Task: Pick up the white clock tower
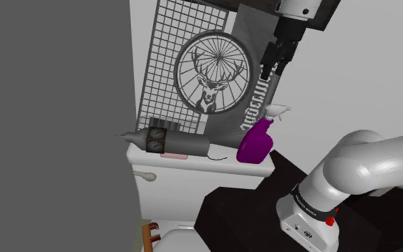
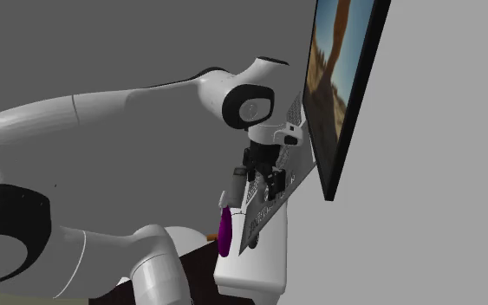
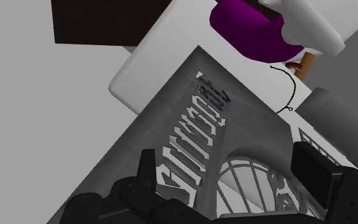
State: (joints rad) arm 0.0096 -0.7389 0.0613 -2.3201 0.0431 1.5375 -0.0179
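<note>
Clock tower (image 1: 165,142), drawn grey, lies on its side along the cistern lid (image 1: 192,168), spire poking past the lid's left end in the shoulder view. End effector (image 1: 270,69) hangs high above the lid's right end, fingers apart, facing the stag panel (image 1: 210,75). Best play, I'd say: steer clear of the purple spray bottle (image 1: 255,143), drop low, straddle the tower's body crosswise.

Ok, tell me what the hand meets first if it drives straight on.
Probably the grey stag banner: the open hand points at its lettering. The white tank lies beyond, though depth is unclear.
</note>
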